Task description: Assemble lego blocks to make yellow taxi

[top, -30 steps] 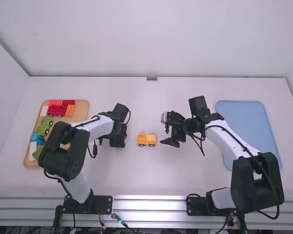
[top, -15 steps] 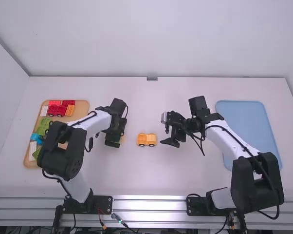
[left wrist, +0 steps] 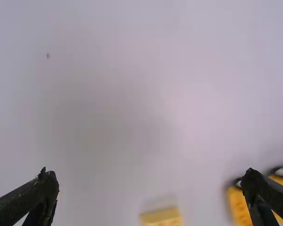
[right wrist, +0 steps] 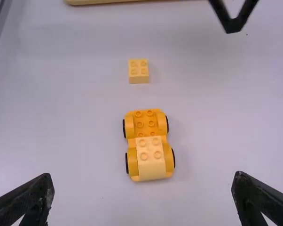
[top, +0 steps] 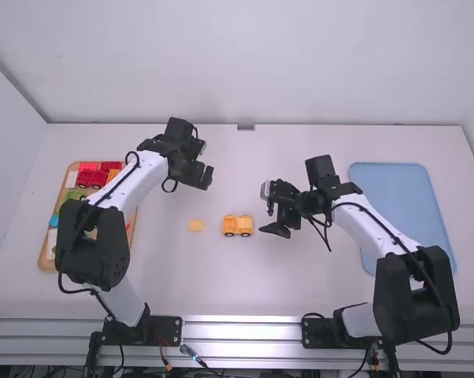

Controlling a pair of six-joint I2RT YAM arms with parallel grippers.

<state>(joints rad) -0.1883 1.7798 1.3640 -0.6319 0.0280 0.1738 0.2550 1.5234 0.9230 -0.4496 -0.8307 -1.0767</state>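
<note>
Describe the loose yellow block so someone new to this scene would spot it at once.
On the white table, find the yellow car. The block lies beside it, apart, toward the wooden tray. Unlike the car, it is a single small piece with four studs and no wheels.

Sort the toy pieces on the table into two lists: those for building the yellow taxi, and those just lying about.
For the taxi:
- yellow car
- small yellow block, apart from the car

Seemingly just lying about:
- red car
- green piece
- blue piece
</note>
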